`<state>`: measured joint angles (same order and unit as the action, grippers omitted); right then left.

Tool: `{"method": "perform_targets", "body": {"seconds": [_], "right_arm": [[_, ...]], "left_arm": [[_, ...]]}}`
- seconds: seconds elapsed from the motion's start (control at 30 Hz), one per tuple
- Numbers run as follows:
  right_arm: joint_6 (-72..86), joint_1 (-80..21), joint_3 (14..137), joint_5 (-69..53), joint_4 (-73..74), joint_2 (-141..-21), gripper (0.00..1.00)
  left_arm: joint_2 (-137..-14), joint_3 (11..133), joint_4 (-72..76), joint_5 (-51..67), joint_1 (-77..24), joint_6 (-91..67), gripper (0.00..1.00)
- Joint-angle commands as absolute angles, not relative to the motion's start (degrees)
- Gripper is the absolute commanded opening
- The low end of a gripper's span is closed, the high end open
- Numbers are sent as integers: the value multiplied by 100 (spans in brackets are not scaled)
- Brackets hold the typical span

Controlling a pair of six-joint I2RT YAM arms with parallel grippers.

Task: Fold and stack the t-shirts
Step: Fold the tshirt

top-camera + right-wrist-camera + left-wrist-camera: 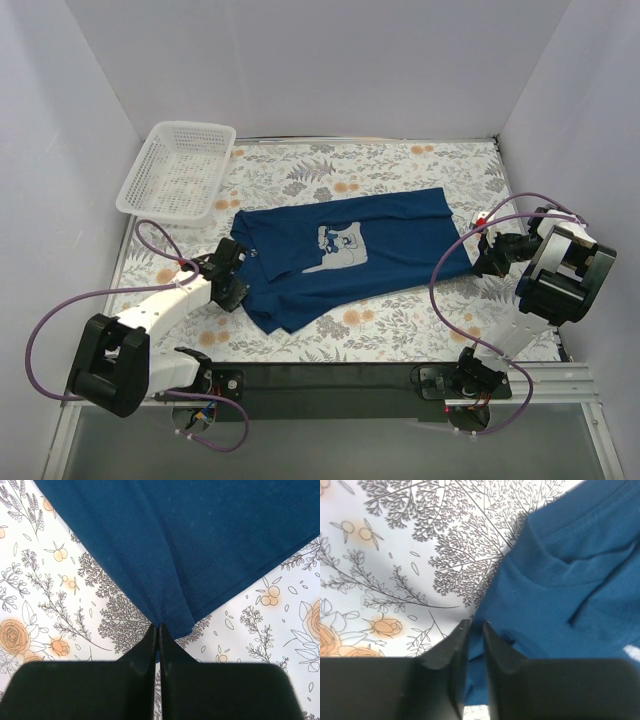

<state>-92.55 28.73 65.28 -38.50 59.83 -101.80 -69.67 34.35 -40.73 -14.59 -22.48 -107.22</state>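
Observation:
The navy-blue t-shirt (350,250) lies spread across the middle of the floral table, its grey cartoon print (338,246) facing up. My left gripper (232,266) sits at the shirt's left end, slightly open at the fabric near the collar; in the left wrist view blue cloth (555,600) runs between its fingertips (476,626). My right gripper (482,252) is at the shirt's right end, shut on a pinched corner of the hem (172,615), which the right wrist view shows bunched at its fingertips (158,626).
A white plastic mesh basket (178,170) stands at the far left corner, tilted against the wall. White walls close the table on three sides. A black rail (330,378) runs along the near edge. Purple cables loop from both arms.

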Motion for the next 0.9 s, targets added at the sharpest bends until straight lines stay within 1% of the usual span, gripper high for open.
{"method": "perform_targets", "body": {"seconds": [0.0, 0.07, 0.1, 0.13, 0.2, 0.33, 0.37, 0.43, 0.47, 0.53, 0.67, 0.73, 0.77, 0.87], "right_arm": [[-9211, 2874, 6733, -3832, 5924, -10239, 1], [-9255, 2865, 6662, -3814, 5933, -10213, 1], [-9290, 2865, 6645, -3806, 5933, -10213, 1], [-9299, 2865, 6592, -3806, 5924, -10222, 1], [-9316, 2865, 6557, -3814, 5924, -10239, 1], [-9325, 2865, 6530, -3885, 5924, -10274, 1], [-9325, 2857, 6530, -3893, 5933, -10274, 1], [-9325, 2856, 6530, -3911, 5933, -10283, 1], [-9308, 2856, 6556, -3911, 5933, -10292, 1], [-9308, 2856, 6557, -3911, 5933, -10283, 1], [-9290, 2848, 6557, -3902, 5933, -10257, 1], [-9290, 2848, 6539, -3894, 5941, -10257, 1], [-9290, 2848, 6539, -3894, 5933, -10274, 1], [-9299, 2848, 6557, -3885, 5933, -10292, 1]], "left_arm": [[-6882, 3506, -4219, -1767, -2153, -10451, 29], [-6724, 3638, -4298, -1609, -2162, -10232, 43], [-6645, 3769, -4315, -1530, -2162, -10143, 53], [-6479, 3823, -4368, -1320, -2162, -9916, 58], [-6294, 3937, -4412, -1047, -2162, -9678, 63], [-5635, 3702, -4071, -46, -2162, -8852, 64], [-5486, 3648, -4061, 339, -2162, -8703, 68], [-5519, 3551, -4078, 544, -2162, -8579, 68], [-5607, 3551, -4156, 545, -2162, -8604, 67], [-5888, 3568, -4192, 633, -2171, -8622, 60], [-6099, 3516, -4052, 519, -2171, -8806, 56], [-6204, 3516, -4026, 378, -2162, -8955, 53], [-6231, 3507, -4008, 369, -2162, -9017, 47], [-6319, 3393, -3885, 483, -2162, -9088, 46]]}}
